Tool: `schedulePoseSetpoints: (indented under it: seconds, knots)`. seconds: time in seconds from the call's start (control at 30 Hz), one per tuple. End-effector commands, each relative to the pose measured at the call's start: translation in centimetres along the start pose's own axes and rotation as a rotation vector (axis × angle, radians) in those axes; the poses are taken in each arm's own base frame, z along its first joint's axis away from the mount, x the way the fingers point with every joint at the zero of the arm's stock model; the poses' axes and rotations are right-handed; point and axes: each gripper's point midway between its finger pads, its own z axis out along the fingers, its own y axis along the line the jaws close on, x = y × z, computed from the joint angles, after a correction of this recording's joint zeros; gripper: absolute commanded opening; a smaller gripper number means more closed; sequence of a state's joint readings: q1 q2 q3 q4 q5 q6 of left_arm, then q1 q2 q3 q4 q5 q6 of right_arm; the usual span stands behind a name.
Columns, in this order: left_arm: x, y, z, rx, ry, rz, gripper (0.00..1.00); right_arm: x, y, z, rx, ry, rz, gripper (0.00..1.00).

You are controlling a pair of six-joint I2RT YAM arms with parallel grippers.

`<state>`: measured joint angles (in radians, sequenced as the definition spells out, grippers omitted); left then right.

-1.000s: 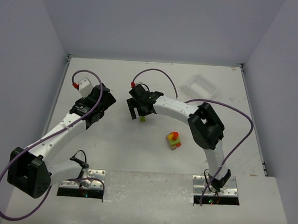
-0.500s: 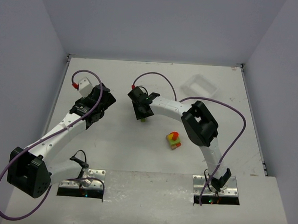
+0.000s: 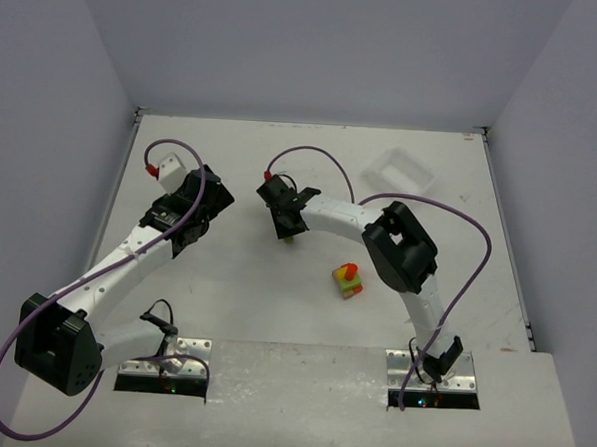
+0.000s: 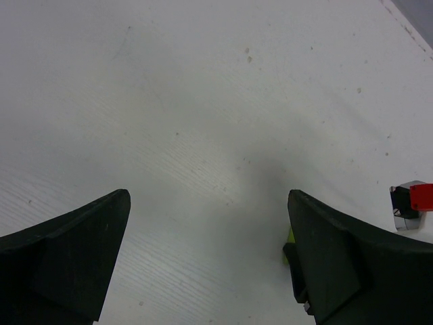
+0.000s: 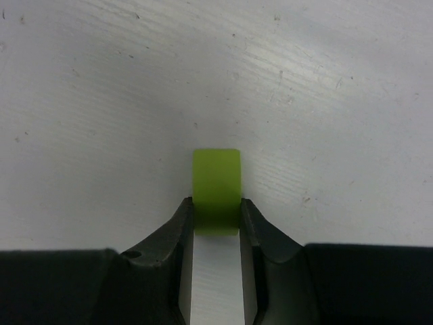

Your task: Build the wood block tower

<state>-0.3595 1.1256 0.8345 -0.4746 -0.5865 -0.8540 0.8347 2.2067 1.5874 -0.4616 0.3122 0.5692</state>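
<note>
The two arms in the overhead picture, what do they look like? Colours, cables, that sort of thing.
The left arm and right arm are alike: white links joined by chunky black joints. A purple cable loops along each, ending in a small red plug near the wrist. The left gripper and right gripper each have two dull black fingers.

A white table (image 3: 235, 280) is enclosed on three sides by plain grey walls (image 3: 318, 44). Even, diffuse lighting is noted.
</note>
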Motion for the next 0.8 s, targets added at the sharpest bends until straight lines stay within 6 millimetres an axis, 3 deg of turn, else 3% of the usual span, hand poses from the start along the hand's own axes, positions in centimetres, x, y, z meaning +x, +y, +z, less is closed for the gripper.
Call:
schedulePoseSetpoints:
  seconds: [0.0, 0.07, 0.13, 0.17, 0.27, 0.33, 0.4, 0.47, 0.53, 0.57, 0.77]
  knots:
    - [-1.6, -1.3, -0.5, 0.061, -0.046, -0.032, 1.0, -4.8, 0.0, -5.8, -0.055, -0.168, -0.086, 0.15]
    - [-1.5, -1.4, -0.4, 0.064, -0.046, -0.018, 1.0, -5.4, -0.3, -7.7, -0.075, -0.196, -0.123, 0.15]
    - [-1.2, -1.5, -0.2, 0.069, -0.032, 0.003, 1.0, -6.0, -1.6, -11.6, -0.075, -0.239, -0.193, 0.13]
    - [-1.1, -1.6, -0.2, 0.072, -0.028, 0.006, 1.0, -5.1, -2.5, -12.3, -0.058, -0.229, -0.203, 0.13]
    - [-0.9, -1.8, 0.0, 0.079, -0.022, 0.007, 1.0, -3.4, -5.6, -16.6, -0.007, -0.243, -0.167, 0.14]
    - [-0.8, -1.8, 0.2, 0.077, -0.024, 0.011, 1.0, -0.9, -7.8, -17.6, 0.049, -0.195, -0.111, 0.15]
    - [-0.6, -1.7, 0.3, 0.072, -0.02, 0.018, 1.0, 0.5, -9.4, -20.1, 0.058, -0.216, -0.042, 0.15]
    - [-0.5, -1.7, 0.5, 0.069, -0.016, 0.025, 1.0, 3.3, -10.2, -20.4, 0.046, -0.18, -0.04, 0.15]
    - [-0.4, -1.7, 0.4, 0.071, -0.013, 0.028, 1.0, 3.9, -10.5, -21.8, 0.011, -0.207, -0.039, 0.16]
    - [-0.3, -1.6, 0.5, 0.071, -0.01, 0.032, 1.0, 5.2, -10.6, -22.2, -0.018, -0.203, -0.045, 0.16]
    - [0.2, -1.7, 0.6, 0.087, 0.001, 0.035, 1.0, 8.3, -11.3, -22.5, -0.043, -0.164, -0.004, 0.18]
